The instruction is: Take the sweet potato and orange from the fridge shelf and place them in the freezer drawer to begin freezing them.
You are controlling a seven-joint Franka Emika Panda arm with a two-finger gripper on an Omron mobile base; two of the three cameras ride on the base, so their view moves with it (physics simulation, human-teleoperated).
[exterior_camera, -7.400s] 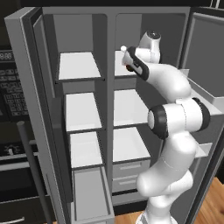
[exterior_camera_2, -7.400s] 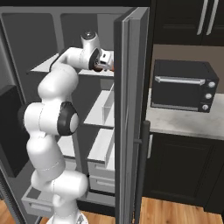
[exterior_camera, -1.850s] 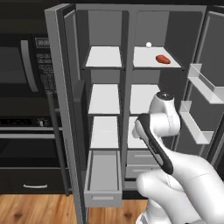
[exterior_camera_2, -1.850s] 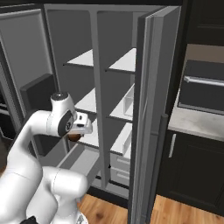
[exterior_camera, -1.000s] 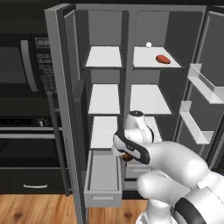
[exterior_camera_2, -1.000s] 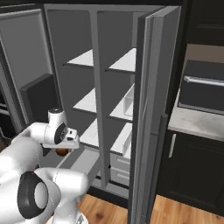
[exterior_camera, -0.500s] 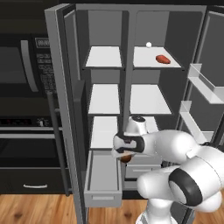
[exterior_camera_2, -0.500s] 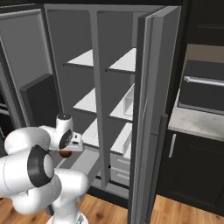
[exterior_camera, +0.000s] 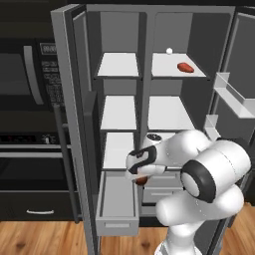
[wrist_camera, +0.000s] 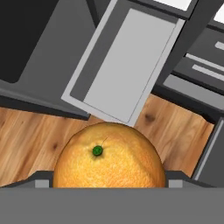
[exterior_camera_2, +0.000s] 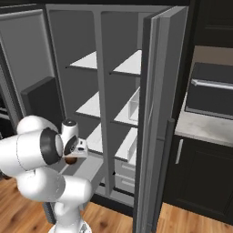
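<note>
Arm's swung down from the top shelf w/ the round orange-brown orange (wrist_camera: 109,155) in tow; a sec ago it was already low by the long narrow grey freezer drawer (exterior_camera: 118,201), now it's closer over the open box. The two-finger gripper (exterior_camera: 141,178) has jaws spread wide around the fruit, holding it, approx above the drawer's right edge. Means 1st item looks nearly delivered, drop not yet made. Count: 1 orange in hand, 1 small reddish oblong sweet potato (exterior_camera: 185,67) on the upper right shelf, 1 tiny white ball (exterior_camera: 169,51) behind it, 1 freezer drawer pulled out.
</note>
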